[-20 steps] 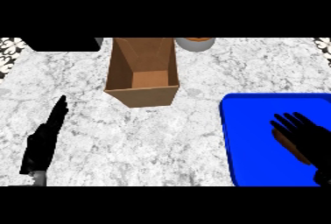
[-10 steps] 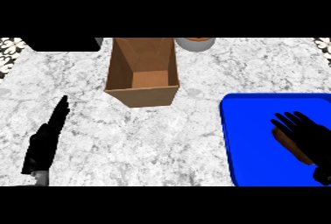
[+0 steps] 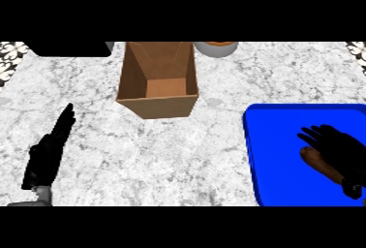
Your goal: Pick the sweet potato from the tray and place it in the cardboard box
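1. The right hand lies low over the blue tray, to the right of the cardboard box and nearer the robot. Its fingers are spread and only slightly bent, closed round nothing.
2. The sweet potato lies on the tray, partly under that hand and showing along the hand's left edge. It is well apart from the cardboard box.
3. The tray sits on the marbled tabletop, right of the box and nearer the robot.
4. The box stands upright, open at the top.
5. The left hand rests left of the box and nearer the robot, seen edge-on, with straight fingers holding nothing.
6. A grey bowl with something orange in it sits just right of the box's far end.
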